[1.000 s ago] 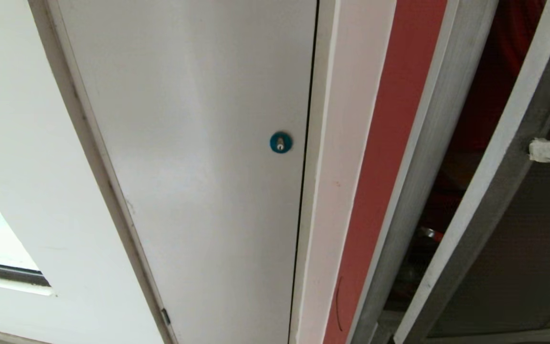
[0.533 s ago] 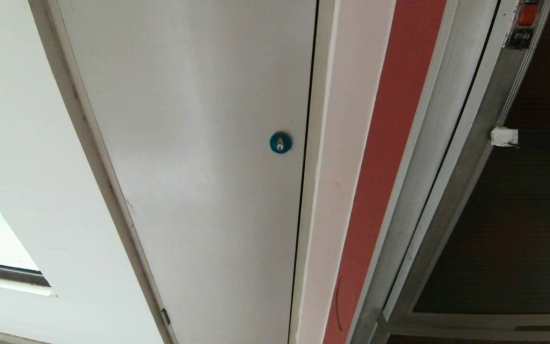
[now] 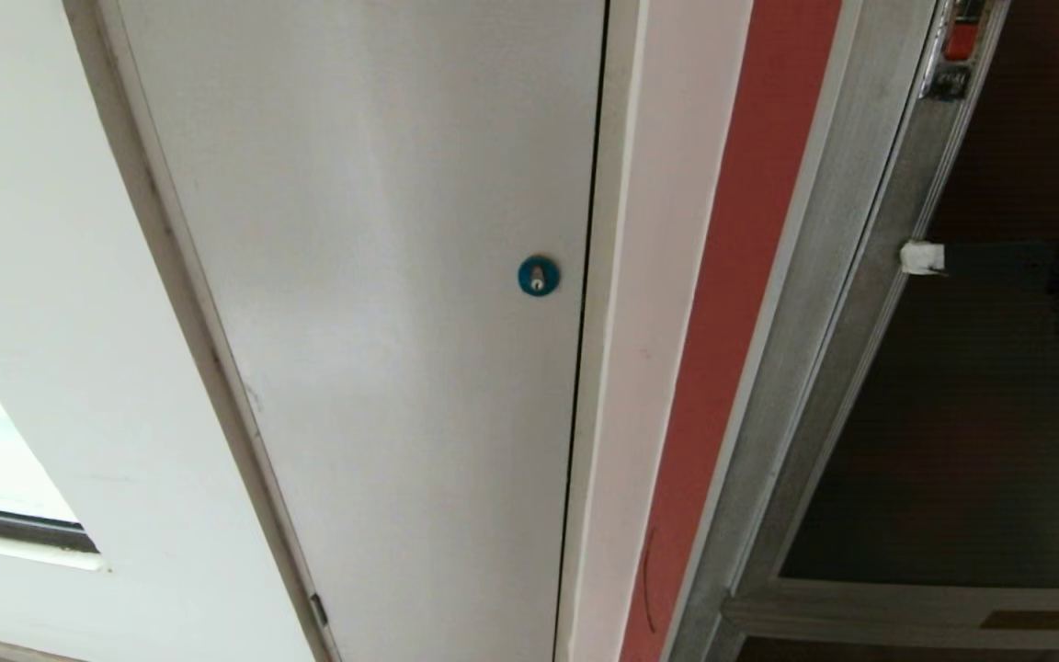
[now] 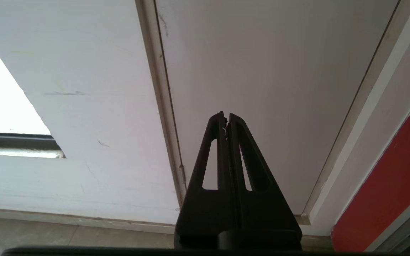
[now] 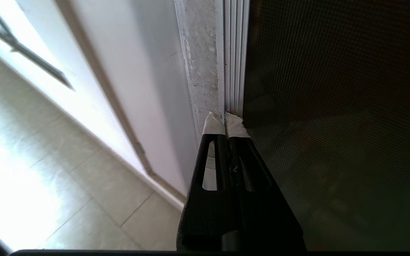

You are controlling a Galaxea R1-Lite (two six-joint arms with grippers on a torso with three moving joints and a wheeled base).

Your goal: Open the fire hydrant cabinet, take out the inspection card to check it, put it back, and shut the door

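The dark glass of the door hides the cabinet's interior, and the frame's right edge cuts it off.

Left gripper: two matte black tapered fingers, each pierced by a long triangular slot, rising from a broad black base at lower centre of the left wrist view. Right gripper: same black slotted fingers, tips wrapped in white tape; dark arm at right edge of head view.

My right gripper has its jaws pressed together against the door frame; the dark glass blocks any passage inside.
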